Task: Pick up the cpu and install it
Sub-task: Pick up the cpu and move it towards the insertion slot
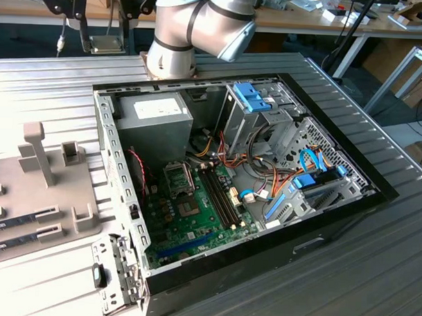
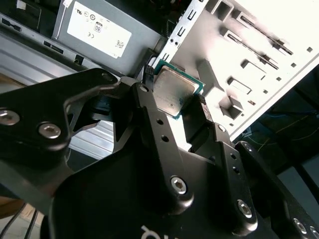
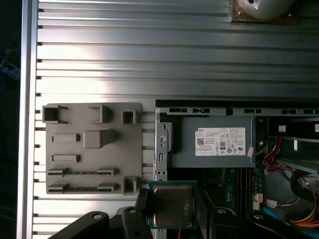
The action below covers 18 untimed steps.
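Observation:
The cpu (image 3: 172, 205), a square chip with a silvery top and a green rim, is gripped by its two opposite edges between my black fingers (image 3: 141, 200). My gripper (image 3: 172, 208) is shut on it. In the second wrist view the same cpu (image 2: 175, 90) sits tilted in the gripper (image 2: 174, 102). I hover high over the side wall of the open computer case (image 3: 160, 149), between the grey holder plate (image 3: 92, 147) and the power supply (image 3: 214, 142). The motherboard's square socket (image 1: 179, 178) lies inside the case.
The arm's body (image 1: 202, 26) rises behind the case on the ribbed metal table (image 1: 373, 274). Inside the case are a power supply (image 1: 160, 114), memory slots (image 1: 220, 196), drive cages (image 1: 261, 111) and coloured cables (image 1: 266, 181). The grey holder plate (image 1: 43, 187) lies at the exterior view's left.

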Motion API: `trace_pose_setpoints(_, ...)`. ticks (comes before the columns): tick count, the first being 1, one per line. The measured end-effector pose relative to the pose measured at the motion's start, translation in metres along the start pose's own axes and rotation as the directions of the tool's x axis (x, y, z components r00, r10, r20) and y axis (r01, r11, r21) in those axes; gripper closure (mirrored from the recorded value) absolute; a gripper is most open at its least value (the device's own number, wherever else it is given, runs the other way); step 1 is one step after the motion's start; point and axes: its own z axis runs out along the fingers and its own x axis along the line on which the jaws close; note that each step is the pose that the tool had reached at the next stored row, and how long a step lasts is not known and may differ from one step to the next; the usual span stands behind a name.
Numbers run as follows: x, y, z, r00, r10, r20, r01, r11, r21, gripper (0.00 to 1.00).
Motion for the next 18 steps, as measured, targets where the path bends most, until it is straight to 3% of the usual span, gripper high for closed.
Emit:
trace_pose_setpoints(8, -0.0133, -0.0002, 0.0051, 1.0000, 0.000, 0.0000, 0.000, 1.0000, 0.0000, 0.53)
trace_pose_setpoints(18, -0.0352, -0.0005, 0.0132, 1.0000, 0.000, 0.0000, 0.000, 1.0000, 0.0000, 0.53)
